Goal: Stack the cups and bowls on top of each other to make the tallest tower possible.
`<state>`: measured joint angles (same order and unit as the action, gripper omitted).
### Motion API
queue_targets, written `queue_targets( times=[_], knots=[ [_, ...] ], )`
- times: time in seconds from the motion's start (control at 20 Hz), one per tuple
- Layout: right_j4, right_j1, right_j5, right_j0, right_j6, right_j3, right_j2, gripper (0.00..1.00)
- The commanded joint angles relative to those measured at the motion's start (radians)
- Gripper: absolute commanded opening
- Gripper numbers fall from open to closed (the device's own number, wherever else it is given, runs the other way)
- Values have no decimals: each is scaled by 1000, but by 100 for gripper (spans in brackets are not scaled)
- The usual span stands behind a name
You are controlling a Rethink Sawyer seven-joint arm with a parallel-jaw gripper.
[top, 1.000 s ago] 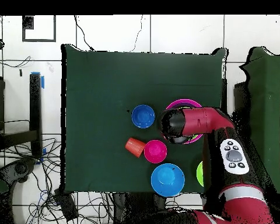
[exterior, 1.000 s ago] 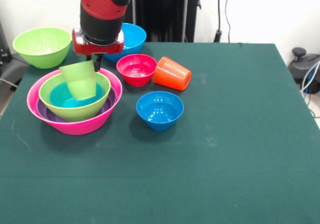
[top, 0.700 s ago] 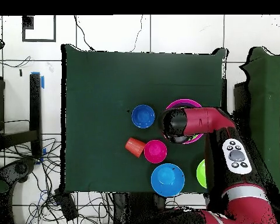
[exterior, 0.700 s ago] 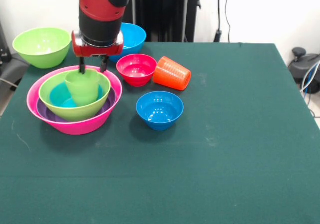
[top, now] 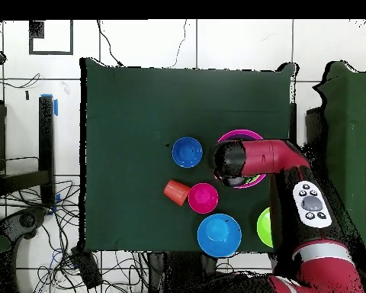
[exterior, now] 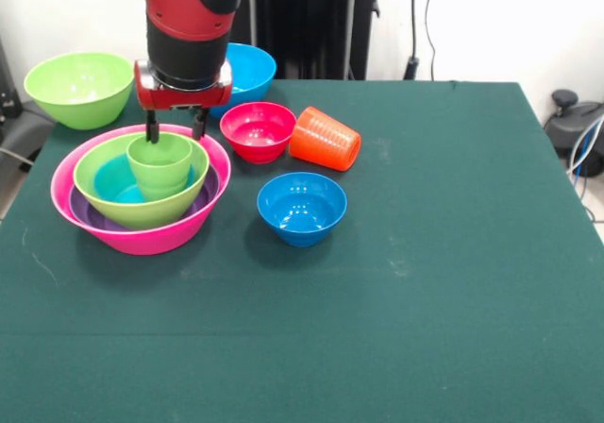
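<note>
Bowls made the biggest part of what I saw: the pink bowl (exterior: 66,208) held the purple bowl (exterior: 88,217), then a green bowl (exterior: 142,211) with a teal bowl (exterior: 111,179) inside it, all nested on the green table (exterior: 425,281). From above, the arm (top: 266,156) covered most of this nest, so I could see mostly just parts of the pink bowl's rim there. At the table's far edge a second green bowl (exterior: 79,86) and the large blue bowl (exterior: 247,68) stood apart from the nest.

The green cup (exterior: 159,165) stood upright, mouth up, inside the teal bowl, so its long axis was vertical. The gripper (exterior: 172,126) hung straight above the cup's rim. I saw its two fingers (exterior: 152,126) spread apart, narrower than the rim and not touching the cup, so I judged the cup was free and resting by itself.

The red bowl (exterior: 258,126) stood close beside the nest. The orange cup (exterior: 325,139) lay on its side next to the red bowl, its long axis almost flat on the table and its closed end pointing away from the bowl. The small blue bowl (exterior: 302,206) stood nearer to the camera.

I judged that the orange cup mattered most for the next move: because it lay flat, a grasp from straight above would have to close across its ribbed side, not over its rim.
</note>
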<state>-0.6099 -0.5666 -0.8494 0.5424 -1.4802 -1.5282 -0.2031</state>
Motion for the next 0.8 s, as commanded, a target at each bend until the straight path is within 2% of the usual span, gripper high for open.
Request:
queue_targets(
  times=[0.05,0.4,0.8],
  knots=[
    [-41,-17,57,-36,51,4,-62,100],
    [14,-136,9,-54,-3,-121,-34,100],
    [71,-247,-20,-51,-8,-216,-38,100]
  ],
)
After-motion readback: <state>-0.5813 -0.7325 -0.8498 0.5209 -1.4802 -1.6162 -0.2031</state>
